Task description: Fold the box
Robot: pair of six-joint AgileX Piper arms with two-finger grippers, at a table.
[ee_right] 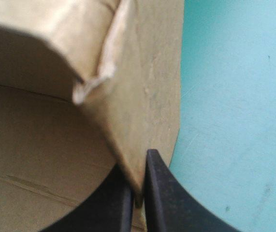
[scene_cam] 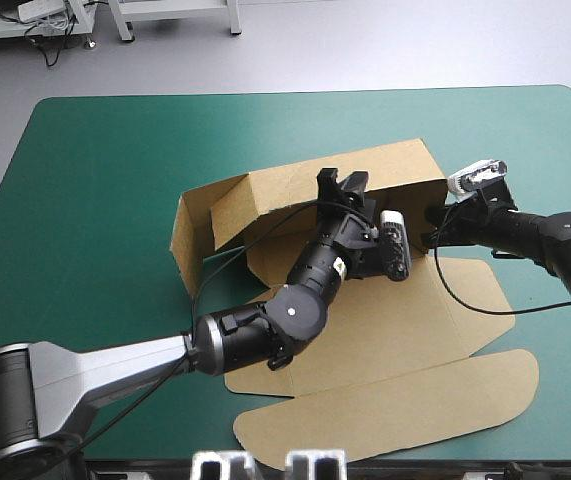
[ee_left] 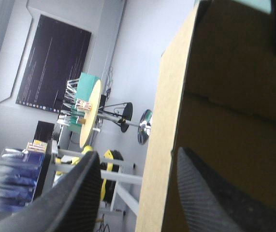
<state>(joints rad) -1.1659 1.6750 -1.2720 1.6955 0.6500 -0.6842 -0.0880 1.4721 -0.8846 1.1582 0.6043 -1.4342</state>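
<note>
The brown box (scene_cam: 385, 330) lies mid-table with its back wall and right side wall raised and its lid flat toward the front. My left gripper (scene_cam: 343, 182) is open and straddles the top edge of the back wall. In the left wrist view the board's edge (ee_left: 159, 145) rises between the left gripper's (ee_left: 142, 193) spread black fingers (ee_left: 79, 193). My right gripper (scene_cam: 432, 235) sits at the box's right end. In the right wrist view the right gripper (ee_right: 138, 193) is shut on the thin edge of the raised side wall (ee_right: 142, 82).
The lid's rounded flap (scene_cam: 385, 425) reaches close to the table's front edge. Bare teal-green cover (scene_cam: 95, 180) surrounds the box on the left, at the back and on the right (ee_right: 234, 121).
</note>
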